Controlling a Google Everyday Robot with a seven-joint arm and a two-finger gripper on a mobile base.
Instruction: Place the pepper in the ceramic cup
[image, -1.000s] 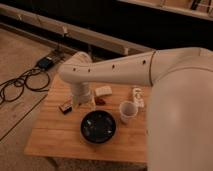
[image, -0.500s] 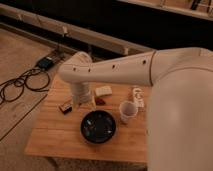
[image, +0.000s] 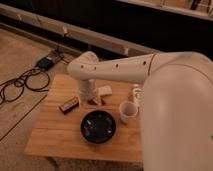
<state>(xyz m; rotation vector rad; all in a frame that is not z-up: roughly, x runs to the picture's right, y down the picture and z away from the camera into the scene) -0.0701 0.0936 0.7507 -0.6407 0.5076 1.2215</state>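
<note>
The big white arm (image: 150, 65) is stretched in from the right side of the frame and bent hard at the elbow near upper centre. From there the forearm is pointed straight down at the wooden table (image: 55, 135). The gripper (image: 94, 99) is moving well above the tabletop, just left of centre, with its fingers spread apart and nothing clamped.

The pepper (image: 93, 103) is spotted as a small dark red bit on the wood. Whether it's actually being touched can't be made out.

The ceramic cup (image: 127, 111) is stood upright to the right of the gripper, near it but apart. The black bowl (image: 98, 126) is set just below and between them. A dark flat bar (image: 68, 105) is laid to the gripper's left, and a pale beige block (image: 105, 91) is tucked behind and to the right of the gripper.

Some dark marks are carried on a small white oblong item (image: 135, 92) above the cup, but no writing can be read off them.
</note>
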